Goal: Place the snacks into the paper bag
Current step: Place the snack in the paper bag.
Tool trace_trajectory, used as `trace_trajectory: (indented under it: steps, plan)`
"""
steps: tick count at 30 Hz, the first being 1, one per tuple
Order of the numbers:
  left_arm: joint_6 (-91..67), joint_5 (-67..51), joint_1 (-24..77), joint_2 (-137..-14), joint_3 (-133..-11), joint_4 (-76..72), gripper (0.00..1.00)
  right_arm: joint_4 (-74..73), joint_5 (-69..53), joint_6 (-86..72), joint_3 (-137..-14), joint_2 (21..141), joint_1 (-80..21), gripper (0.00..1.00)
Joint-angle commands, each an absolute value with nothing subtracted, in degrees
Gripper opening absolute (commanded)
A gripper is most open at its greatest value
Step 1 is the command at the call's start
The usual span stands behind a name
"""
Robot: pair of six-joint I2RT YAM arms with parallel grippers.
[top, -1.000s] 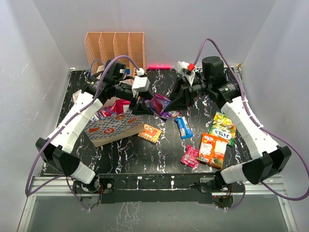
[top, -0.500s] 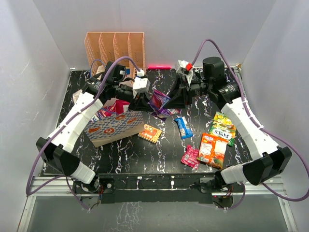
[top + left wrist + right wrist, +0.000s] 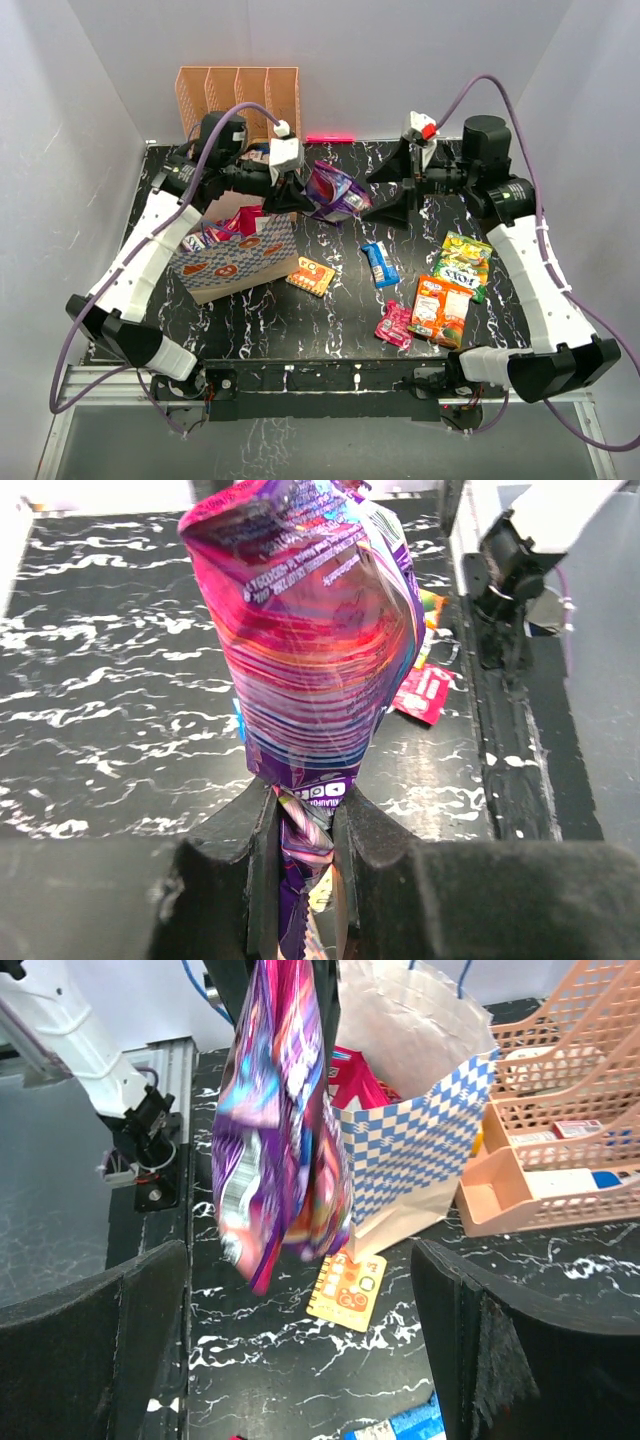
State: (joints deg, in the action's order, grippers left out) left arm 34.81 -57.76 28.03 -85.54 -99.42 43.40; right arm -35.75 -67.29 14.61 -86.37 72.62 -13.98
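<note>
Marbled table [image 3: 300, 320]: five loose snacks [image 3: 440, 308] and one paper bag [image 3: 235, 262] are laid out. One purple packet [image 3: 335, 192] is clamped by left gripper [image 3: 303, 810]; jaws of right gripper [image 3: 386, 193] are spread apart.

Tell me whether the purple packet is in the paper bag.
Out. The left gripper pinches the purple packet in the air, beside the paper bag.

Purple packet [image 3: 335, 192] aloft beside paper bag [image 3: 235, 262]
</note>
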Motion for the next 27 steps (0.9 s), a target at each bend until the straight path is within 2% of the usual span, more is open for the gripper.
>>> trace_trajectory:
  steps: [1, 10, 19, 27]
  plan:
    - [31.2, -52.3, 26.9, -81.2, -105.9, 41.6, 0.00, -37.1, -65.8, 15.2, -89.8, 69.4, -11.1, 0.99]
    - [31.6, -34.9, 19.6, -76.9, -112.9, 46.4, 0.00, -38.9, -62.1, 16.9, -89.9, 68.2, -8.6, 0.99]
    - [41.7, -7.9, 18.6, -72.6, -110.9, 57.6, 0.00, -38.7, -61.4, 17.1, -89.2, 68.6, -8.5, 0.98]
    - [44.3, 3.0, 18.5, -73.2, -110.0, 67.7, 0.00, -38.3, -61.3, 17.1, -88.6, 69.1, -8.5, 0.99]
